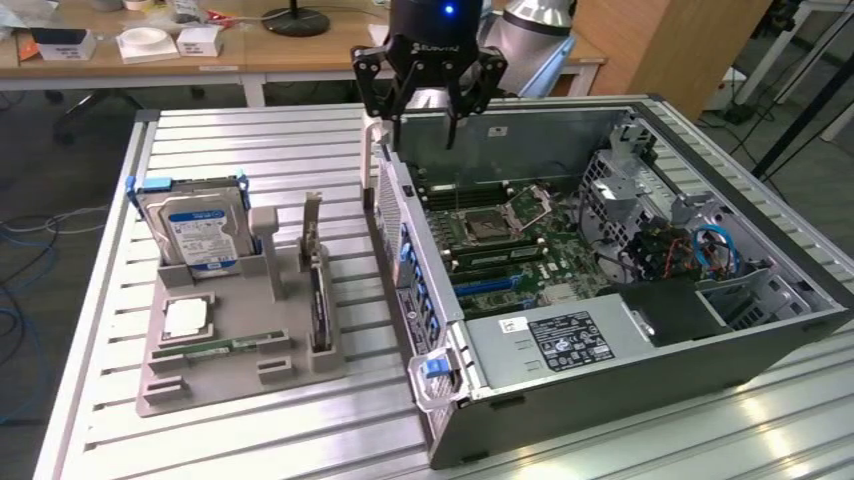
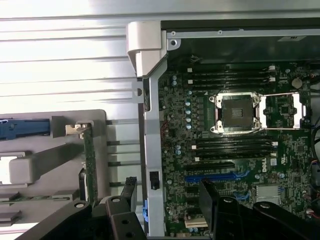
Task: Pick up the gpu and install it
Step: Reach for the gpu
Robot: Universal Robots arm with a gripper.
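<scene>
The claw [image 1: 416,125] is hanging released at the upper centre of the exterior view, jaws spread wide and gripping nothing, over the back edge of the open case [image 1: 641,390]. The gpu [image 1: 316,295] is standing on edge in the grey holder [image 1: 200,395] on the table [image 1: 240,140], left of centre (just beside the case), with the hard drive [image 1: 200,235] sitting further left.

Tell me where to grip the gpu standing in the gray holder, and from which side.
Likely best: take the gpu by its free top edge near the middle, coming straight down, the pincer closing across its two flat faces. It stands thin and upright on its long edge in the gray holder, lower edge seated, silver bracket rising at one end.
</scene>
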